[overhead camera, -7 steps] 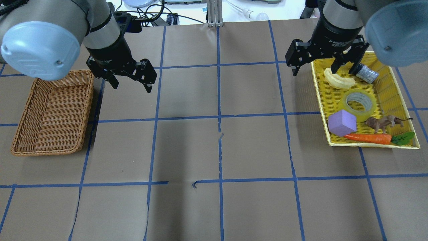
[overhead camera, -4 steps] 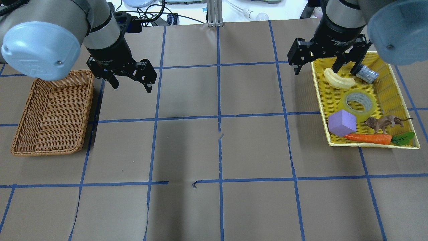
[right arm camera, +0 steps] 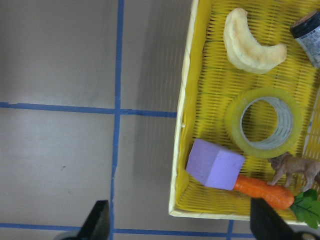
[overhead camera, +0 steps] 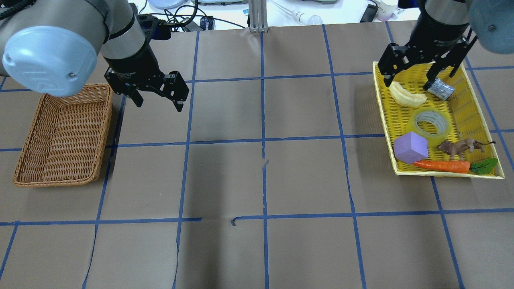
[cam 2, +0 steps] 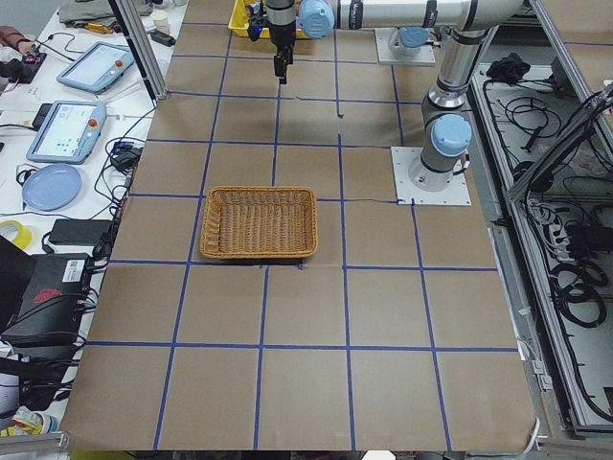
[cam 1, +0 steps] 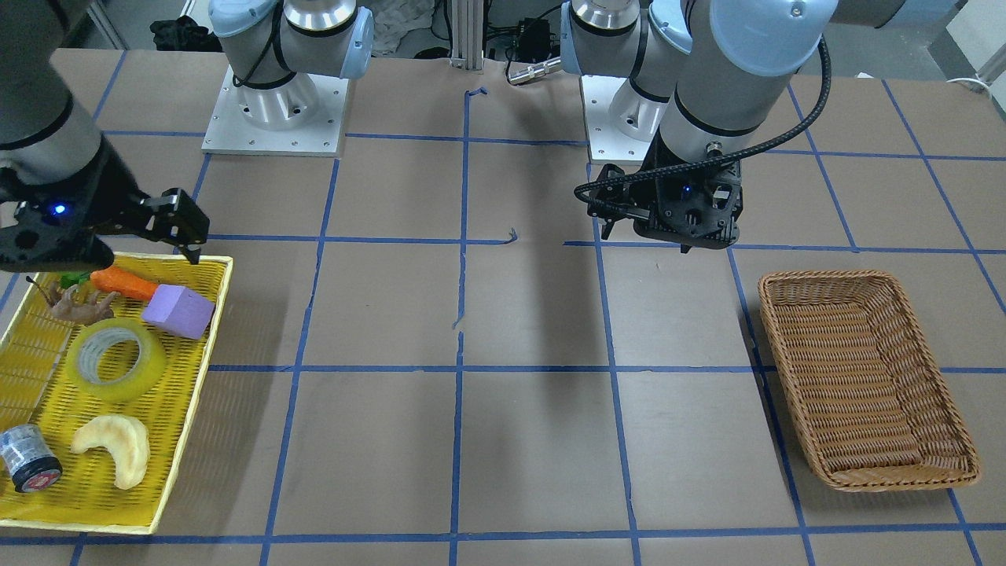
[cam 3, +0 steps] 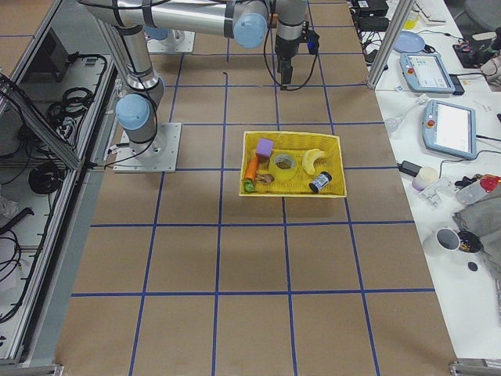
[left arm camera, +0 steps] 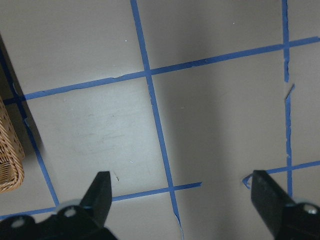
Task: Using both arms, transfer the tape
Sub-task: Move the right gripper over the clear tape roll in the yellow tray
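The tape (overhead camera: 430,126), a yellow-green roll with a grey-white core, lies flat in the middle of the yellow tray (overhead camera: 384,120). It also shows in the front view (cam 1: 115,360) and the right wrist view (right arm camera: 263,122). My right gripper (overhead camera: 419,78) is open and empty. It hangs above the tray's far end, beyond the tape and clear of it. My left gripper (overhead camera: 158,103) is open and empty. It hangs above the bare table beside the wicker basket (overhead camera: 56,182), and the left wrist view (left arm camera: 182,195) shows paper, blue lines and a corner of the basket.
The tray also holds a pale banana-shaped piece (overhead camera: 406,97), a small dark cylinder (overhead camera: 439,88), a purple block (overhead camera: 410,147), a toy lion (overhead camera: 459,147) and a carrot (overhead camera: 441,165). The block and the lion sit close against the tape. The wicker basket holds nothing.
My right gripper has moved right and towards the far side, from beside the tray's inner edge to over its far end. The left arm has not moved.
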Motion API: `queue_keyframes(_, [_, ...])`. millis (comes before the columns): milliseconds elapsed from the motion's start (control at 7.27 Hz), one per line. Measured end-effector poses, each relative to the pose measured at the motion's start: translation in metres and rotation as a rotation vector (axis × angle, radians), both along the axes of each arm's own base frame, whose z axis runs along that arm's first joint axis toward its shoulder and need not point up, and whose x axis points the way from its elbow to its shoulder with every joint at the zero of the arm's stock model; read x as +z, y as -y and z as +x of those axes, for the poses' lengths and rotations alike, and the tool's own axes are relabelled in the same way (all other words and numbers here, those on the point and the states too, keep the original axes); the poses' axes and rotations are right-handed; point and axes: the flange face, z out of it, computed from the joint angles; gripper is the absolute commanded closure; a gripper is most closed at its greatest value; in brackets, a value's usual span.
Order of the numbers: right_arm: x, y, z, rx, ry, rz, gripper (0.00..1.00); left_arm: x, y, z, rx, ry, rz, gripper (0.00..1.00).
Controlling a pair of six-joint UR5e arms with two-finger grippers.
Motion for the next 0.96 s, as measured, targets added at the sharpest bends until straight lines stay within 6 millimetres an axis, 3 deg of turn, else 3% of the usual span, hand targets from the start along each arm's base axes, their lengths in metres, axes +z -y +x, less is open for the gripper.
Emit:
queue_keyframes(275, [-0.054, 0.030, -0.085, 0.055, 0.016, 0.043, 0.00, -0.002, -0.001, 0.000, 0.000, -0.001, 0.004, 0.00])
queue_keyframes(688, [-0.135, 0.045, -0.155, 0.097, 0.032, 0.059, 0.01, -0.008, -0.002, 0.000, 0.000, -0.002, 0.013, 0.00])
queue_keyframes(963, [-0.186, 0.041, -0.177, 0.098, 0.045, 0.065, 0.16, -0.013, -0.003, 0.000, -0.001, -0.001, 0.021, 0.00])
